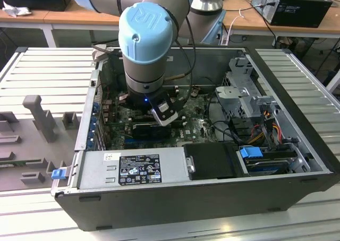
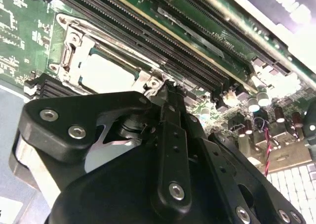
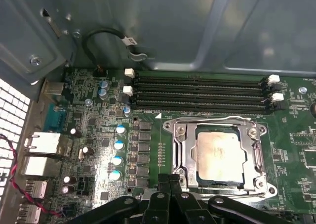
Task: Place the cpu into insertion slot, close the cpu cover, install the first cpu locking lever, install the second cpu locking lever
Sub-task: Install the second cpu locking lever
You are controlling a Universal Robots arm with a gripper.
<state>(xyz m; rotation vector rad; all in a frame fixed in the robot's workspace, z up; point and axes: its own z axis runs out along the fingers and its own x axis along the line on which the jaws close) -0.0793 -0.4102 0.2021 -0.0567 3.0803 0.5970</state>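
Observation:
The cpu point(image 3: 219, 155), a pale silver square, lies flat in the insertion slot point(image 3: 197, 178), whose dark frame shows only as a thin edge around it. The grey metal cpu cover point(image 3: 183, 147) lies closed over the chip's border; both also show in the second wrist view, cpu point(image 2: 106, 73) and cover point(image 2: 71, 48). A thin wire lever point(image 3: 207, 118) runs along the cover's far side. My gripper point(image 3: 170, 178) is shut, fingertips together at the socket's near edge, against a small metal tab point(image 2: 154, 83) at its corner. In the exterior view the arm's wrist point(image 1: 146, 55) reaches down into the computer case.
Several long black memory slots point(image 3: 197, 90) run beside the socket, with a row of capacitors point(image 3: 118, 145) on its other side. The case wall point(image 3: 173, 26) and a black cable point(image 3: 98, 36) stand behind. A power supply point(image 1: 133, 169) and drive cage point(image 1: 244, 86) crowd the case.

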